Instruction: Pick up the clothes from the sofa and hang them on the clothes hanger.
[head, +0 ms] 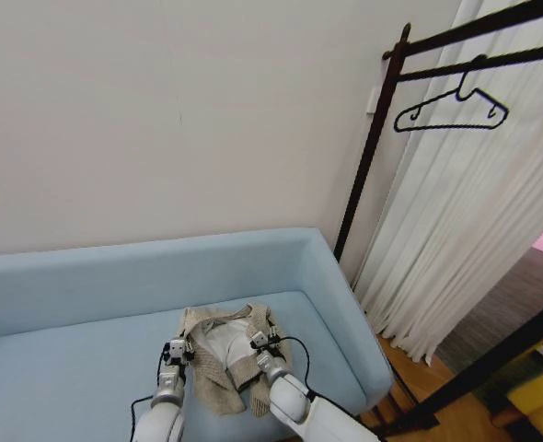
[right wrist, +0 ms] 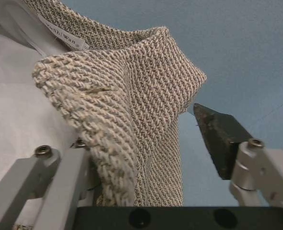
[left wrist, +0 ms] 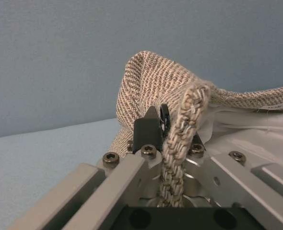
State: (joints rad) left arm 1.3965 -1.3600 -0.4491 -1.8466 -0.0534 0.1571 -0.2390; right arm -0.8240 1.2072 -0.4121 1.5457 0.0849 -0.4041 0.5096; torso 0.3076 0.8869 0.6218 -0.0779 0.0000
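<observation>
Near the sofa's backrest, the left gripper (head: pixel 178 350) is pinching the knitted cardigan (head: pixel 212 378); the right gripper (head: pixel 260 340) is straddling it, jaws apart.

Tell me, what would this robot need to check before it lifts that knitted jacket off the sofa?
1. Hold of the left gripper: jaws closed on the braided edge of the knit jacket. Ok.
2. Hold of the right gripper: jaws open; cloth drapes over one side, and the other finger stands clear of it. Not ok.
3. Placement: each gripper sits at one shoulder of the jacket. Ok.
4. Target: the hanger hangs bare on the rack. Ok.
5. Snags: the jacket's underside on the sofa is hidden. Cannot tell.
</observation>
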